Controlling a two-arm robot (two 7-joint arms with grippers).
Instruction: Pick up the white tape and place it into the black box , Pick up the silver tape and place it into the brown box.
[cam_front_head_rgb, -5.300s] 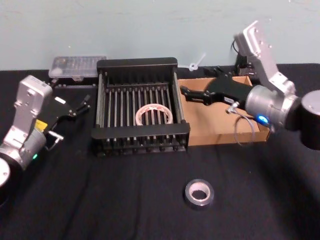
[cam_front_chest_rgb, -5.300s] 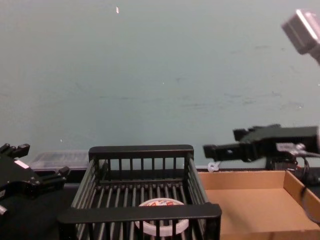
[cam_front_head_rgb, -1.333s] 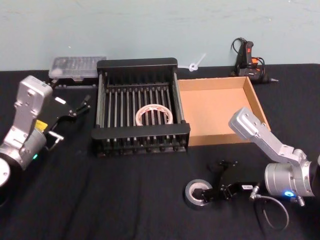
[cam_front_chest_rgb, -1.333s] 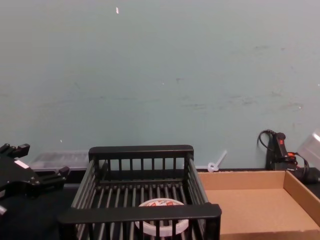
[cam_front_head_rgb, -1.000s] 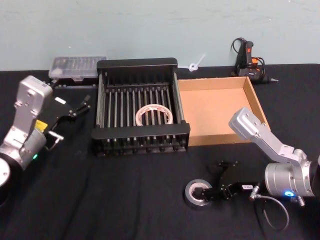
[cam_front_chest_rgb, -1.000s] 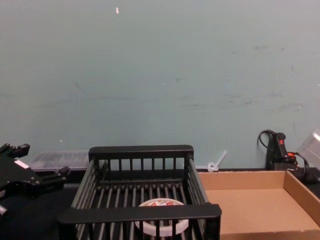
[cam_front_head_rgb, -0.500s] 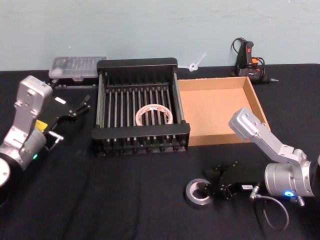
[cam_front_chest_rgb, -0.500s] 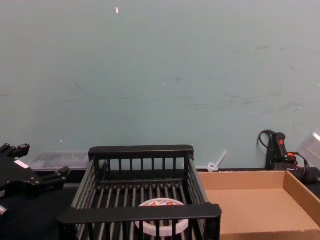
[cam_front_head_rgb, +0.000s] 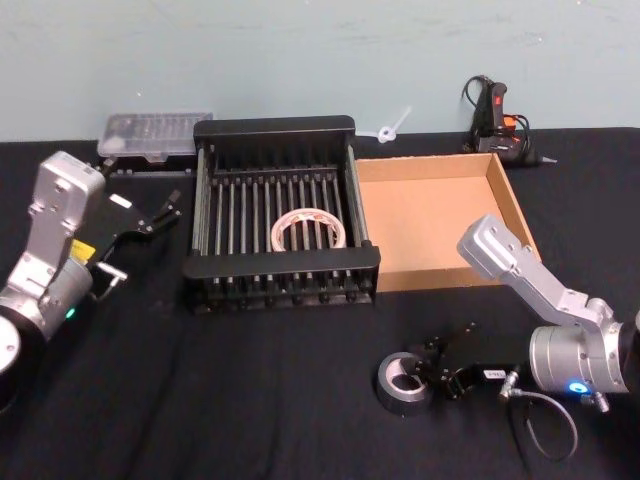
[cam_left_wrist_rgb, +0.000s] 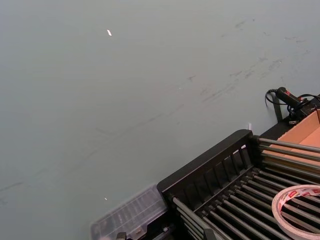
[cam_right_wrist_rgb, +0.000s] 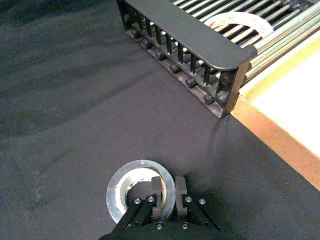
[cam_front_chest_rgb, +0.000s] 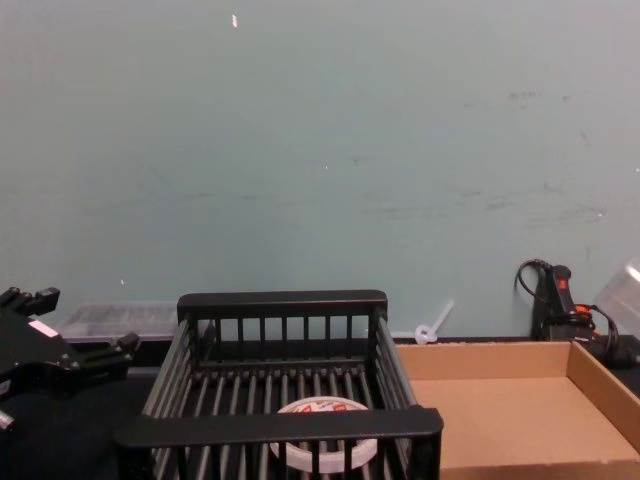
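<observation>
Right gripper (cam_right_wrist_rgb: 168, 187) is pinching the silver tape's (cam_front_head_rgb: 403, 382) wall, one finger inside the core, readying a lift toward the brown box (cam_front_head_rgb: 505, 215). Left gripper (cam_front_head_rgb: 165, 212) is idling, spread, left of the black box (cam_front_head_rgb: 275, 128); white tape (cam_front_head_rgb: 308, 228) is lying inside.

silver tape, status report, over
Right gripper shut on silver tape's wall. Left gripper parked left of black box. Path to brown box unobstructed.

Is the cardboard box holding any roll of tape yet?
No, the brown box holds nothing; the silver tape is on the black tabletop, pinched by the right gripper.
</observation>
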